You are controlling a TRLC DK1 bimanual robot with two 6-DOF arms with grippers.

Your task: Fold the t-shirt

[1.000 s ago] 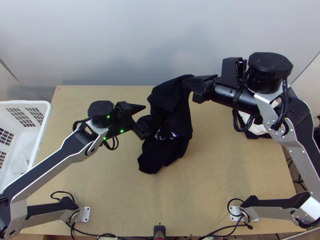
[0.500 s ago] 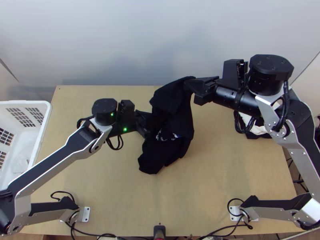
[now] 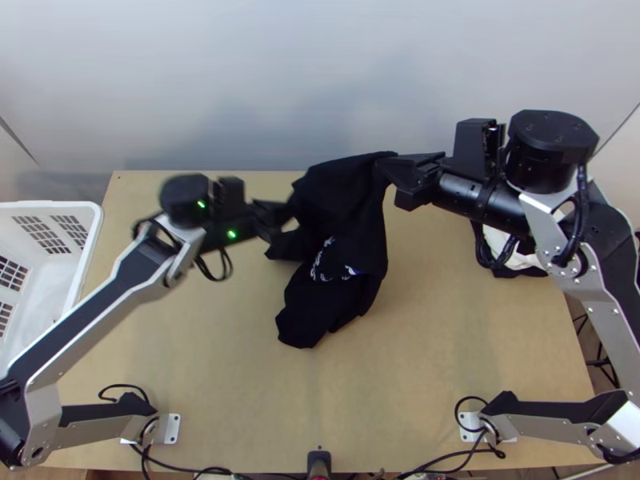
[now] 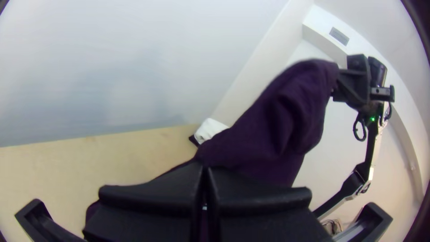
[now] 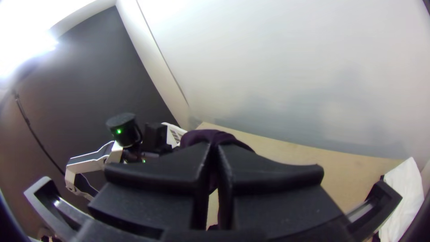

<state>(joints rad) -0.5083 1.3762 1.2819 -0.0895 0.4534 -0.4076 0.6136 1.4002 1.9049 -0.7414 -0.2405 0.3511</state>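
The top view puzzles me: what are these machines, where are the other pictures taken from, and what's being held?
Two robot arms work at a wooden table. The top view comes from a camera high above its near edge; each of the others comes from one arm's wrist, with its own fingers at the bottom. The right gripper holds up one part of a bunched black t-shirt, which looks purplish in the wrist views. The left gripper is closed at another part and seems to pinch it. A white cloth lies toward the table's right side, and a white basket stands at the left.
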